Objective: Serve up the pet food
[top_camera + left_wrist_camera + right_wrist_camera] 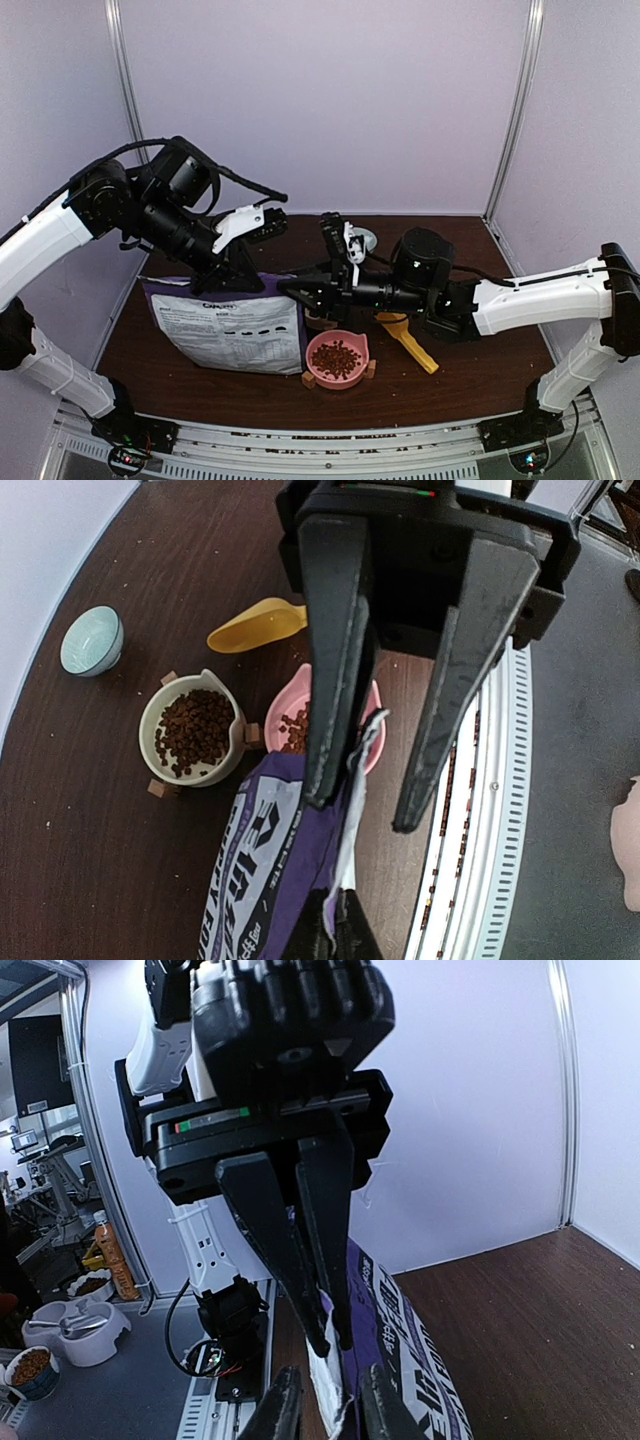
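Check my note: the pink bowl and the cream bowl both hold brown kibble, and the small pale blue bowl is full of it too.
One slip: the small pale blue bowl is empty, as the left wrist view shows. The pink bowl and the cream bowl do both hold brown kibble.

The bag [235,330] covers the left-middle tabletop [490,370], and the left fingers [275,1240] and right fingers [335,650] meet at its raised right edge, closing off that spot. The pink bowl [338,383], cream bowl [145,735] and yellow scoop [412,345] crowd the middle. The right front corner lies bare.
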You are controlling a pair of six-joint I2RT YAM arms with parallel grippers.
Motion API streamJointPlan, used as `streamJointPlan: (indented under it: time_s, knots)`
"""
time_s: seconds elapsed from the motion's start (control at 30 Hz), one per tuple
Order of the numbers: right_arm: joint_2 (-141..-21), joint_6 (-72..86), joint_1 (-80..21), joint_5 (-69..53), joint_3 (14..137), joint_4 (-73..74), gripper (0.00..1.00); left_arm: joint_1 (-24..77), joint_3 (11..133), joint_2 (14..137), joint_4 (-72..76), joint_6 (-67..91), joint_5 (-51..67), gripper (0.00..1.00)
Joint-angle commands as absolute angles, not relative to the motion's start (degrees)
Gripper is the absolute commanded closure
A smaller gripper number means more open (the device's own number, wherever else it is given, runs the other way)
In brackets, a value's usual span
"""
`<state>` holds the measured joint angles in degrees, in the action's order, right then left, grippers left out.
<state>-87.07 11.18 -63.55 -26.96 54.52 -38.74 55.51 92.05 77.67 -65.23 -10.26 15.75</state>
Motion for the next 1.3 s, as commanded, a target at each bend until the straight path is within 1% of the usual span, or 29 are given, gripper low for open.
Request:
streamJointPlan:
  time_s: [0.0, 0.2, 0.3, 0.37, 0.5, 0.53, 0.63, 0.67, 0.77, 0.83, 0.97, 1.03, 1.13, 1.2, 1.27]
  knots:
    - [-87.88, 11.73, -63.28, -27.53, 54.93, -39.92, 0.8, 55.81, 93.54, 75.26, -62.53, -9.33, 16.18, 1.0]
    - [-88.24, 11.57, -63.22, -27.29, 55.19, -40.17, 0.83, 55.81, 93.43, 75.15, -62.35, -9.32, 16.08, 1.0]
    - [-88.33, 11.35, -63.24, -27.33, 55.32, -40.02, 0.95, 55.81, 93.28, 74.98, -62.31, -9.32, 16.08, 1.0]
    - [-88.25, 11.27, -63.24, -27.48, 55.51, -39.53, 1.0, 55.81, 93.04, 74.74, -62.23, -9.32, 16.08, 1.0]
    - [-87.83, 10.76, -63.2, -27.35, 55.26, -39.05, 1.0, 55.81, 92.11, 73.98, -60.39, -8.56, 16.78, 1.0]
    - [-87.77, 10.57, -63.27, -27.15, 55.28, -38.96, 1.0, 55.81, 91.85, 73.84, -59.72, -8.44, 17.21, 0.97]
    - [-87.55, 10.37, -63.22, -26.65, 55.38, -39.0, 1.0, 55.81, 91.31, 74.45, -58.54, -8.39, 18.06, 0.83]
    - [-87.44, 10.37, -63.2, -26.44, 55.45, -39.13, 1.0, 55.81, 91.44, 74.83, -58.35, -8.41, 18.49, 0.8]
    - [-87.28, 10.37, -63.19, -26.12, 55.49, -39.7, 1.0, 55.81, 91.82, 76.18, -58.19, -8.73, 19.71, 0.76]
    - [-87.28, 10.37, -63.21, -25.97, 55.63, -39.76, 1.0, 55.77, 91.93, 76.81, -58.12, -8.87, 20.09, 0.75]
    - [-87.19, 10.61, -63.22, -25.66, 55.54, -40.22, 1.0, 55.81, 91.86, 77.74, -58.1, -9.13, 20.74, 0.7]
    - [-87.11, 10.72, -63.24, -25.64, 55.47, -40.43, 1.0, 55.81, 91.63, 78.11, -58.15, -9.27, 20.56, 0.69]
    - [-86.85, 10.83, -63.22, -25.66, 55.31, -40.6, 1.0, 55.81, 91.2, 78.67, -58.18, -9.47, 19.43, 0.69]
    - [-86.68, 10.79, -63.2, -25.6, 55.16, -40.61, 1.0, 55.81, 91.06, 78.91, -58.18, -9.52, 18.67, 0.74]
    - [-86.44, 10.8, -63.15, -25.51, 54.88, -40.8, 1.0, 55.81, 90.85, 78.99, -58.18, -9.64, 18.06, 0.82]
